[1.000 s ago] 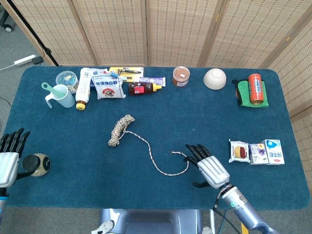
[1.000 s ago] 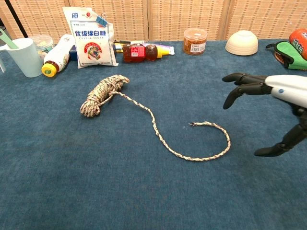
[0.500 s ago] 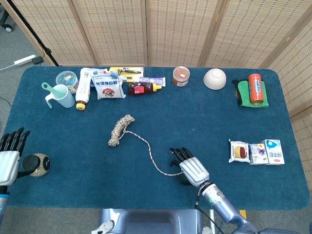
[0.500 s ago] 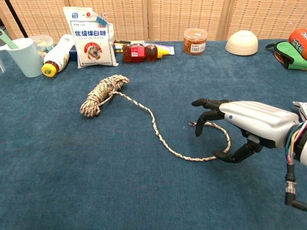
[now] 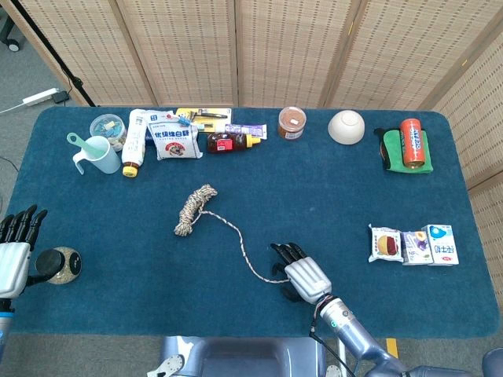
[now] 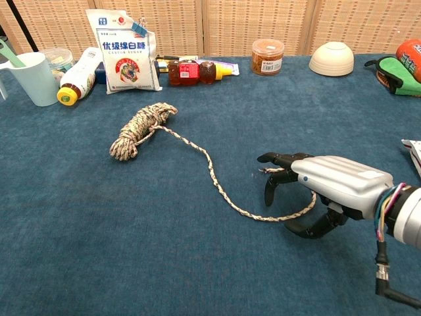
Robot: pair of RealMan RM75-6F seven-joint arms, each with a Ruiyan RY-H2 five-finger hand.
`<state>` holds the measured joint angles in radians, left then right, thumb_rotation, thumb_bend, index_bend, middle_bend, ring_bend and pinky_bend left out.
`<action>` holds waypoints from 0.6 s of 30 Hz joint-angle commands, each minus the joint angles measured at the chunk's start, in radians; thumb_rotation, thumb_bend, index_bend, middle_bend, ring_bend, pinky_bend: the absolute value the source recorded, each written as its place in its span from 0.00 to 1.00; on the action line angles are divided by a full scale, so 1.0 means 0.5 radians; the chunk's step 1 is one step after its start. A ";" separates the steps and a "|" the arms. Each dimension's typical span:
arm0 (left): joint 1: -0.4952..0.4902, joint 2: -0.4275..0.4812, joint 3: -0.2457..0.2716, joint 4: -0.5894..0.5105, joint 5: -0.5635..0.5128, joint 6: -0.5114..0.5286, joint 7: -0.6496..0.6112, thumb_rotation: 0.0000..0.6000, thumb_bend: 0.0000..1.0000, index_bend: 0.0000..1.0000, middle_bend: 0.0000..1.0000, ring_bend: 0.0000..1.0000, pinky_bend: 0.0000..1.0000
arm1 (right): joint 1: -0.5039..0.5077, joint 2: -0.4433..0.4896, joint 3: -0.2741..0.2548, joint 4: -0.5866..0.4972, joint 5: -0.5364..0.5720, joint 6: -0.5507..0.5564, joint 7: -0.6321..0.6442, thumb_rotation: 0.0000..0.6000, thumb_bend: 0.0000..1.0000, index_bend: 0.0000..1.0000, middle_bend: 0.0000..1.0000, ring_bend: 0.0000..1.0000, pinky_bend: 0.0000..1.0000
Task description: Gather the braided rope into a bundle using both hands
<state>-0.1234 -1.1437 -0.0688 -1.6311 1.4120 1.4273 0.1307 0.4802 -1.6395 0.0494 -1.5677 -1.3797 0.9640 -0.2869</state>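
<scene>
The braided rope lies on the blue table: a coiled bundle (image 5: pixel 194 208) (image 6: pixel 138 128) at the middle left, and a loose tail (image 5: pixel 244 253) (image 6: pixel 217 178) curving right to a hooked end. My right hand (image 5: pixel 301 273) (image 6: pixel 322 187) hovers over that hooked end, fingers (image 6: pixel 275 172) spread and curved down above the rope's tip, thumb below the loop. Nothing is gripped. My left hand (image 5: pixel 14 255) rests open at the table's left edge, far from the rope, and shows only in the head view.
A round dark object (image 5: pixel 58 263) sits beside the left hand. A cup (image 6: pixel 29 79), bottle, sugar bag (image 6: pixel 122 52), sauce bottle, jar (image 6: pixel 268 56) and bowl (image 6: pixel 331 58) line the far edge. Snack boxes (image 5: pixel 413 244) lie at the right, a can on a green cloth (image 5: pixel 410 145) at the far right.
My right hand has moved left and lowered over the rope's hooked end, fingers curving down around it. The rope and the left hand have not moved.
</scene>
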 commanded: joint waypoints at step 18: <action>-0.002 0.002 0.003 -0.004 -0.008 -0.001 0.006 1.00 0.10 0.00 0.00 0.00 0.00 | 0.024 -0.102 -0.024 0.139 0.008 0.035 0.069 1.00 0.43 0.45 0.00 0.00 0.00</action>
<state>-0.1244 -1.1428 -0.0675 -1.6330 1.4078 1.4268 0.1335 0.4919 -1.6899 0.0382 -1.4990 -1.3752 0.9810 -0.2527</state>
